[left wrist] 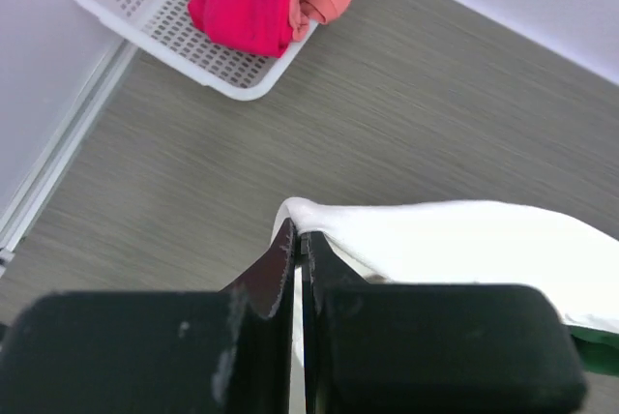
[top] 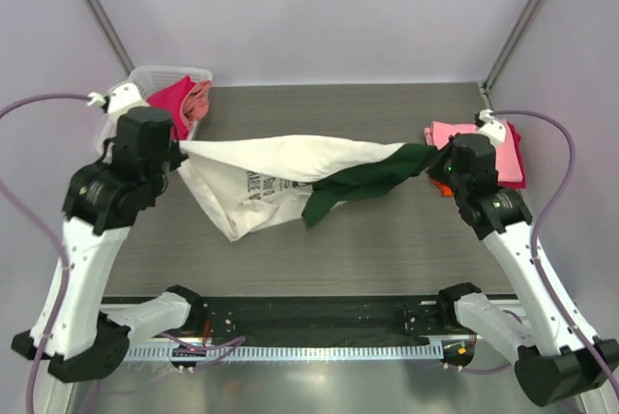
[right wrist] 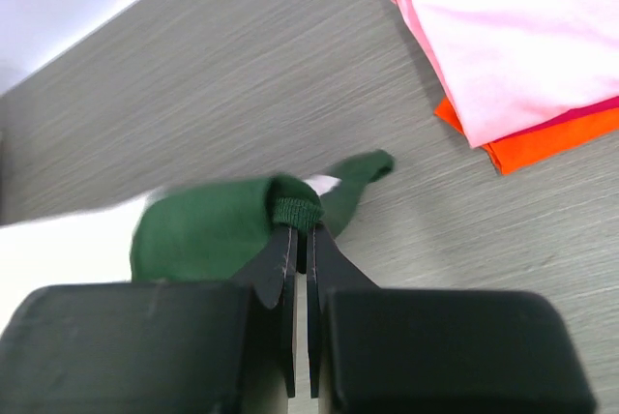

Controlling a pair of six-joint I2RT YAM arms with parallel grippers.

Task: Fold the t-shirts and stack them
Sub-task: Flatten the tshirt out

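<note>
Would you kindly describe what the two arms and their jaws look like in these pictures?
The left arm and right arm match: white link shells joined by black joint housings. A lilac cable loops out sideways from each wrist end. In the wrist views the jaws are thin black blades on blocky black mounts.

Nothing here can be read. The only lettering is a block of dark print [top: 259,185] on the cream t-shirt [top: 290,155], seen from the top camera. It stands on the sagging part of the cloth, over the left half of the table [top: 387,240], between that side's edge and the middle. The print runs in a few short lines, tilted with the drape of the fabric. The letters are too small and too creased to make out a word, a brand or a number.
</note>
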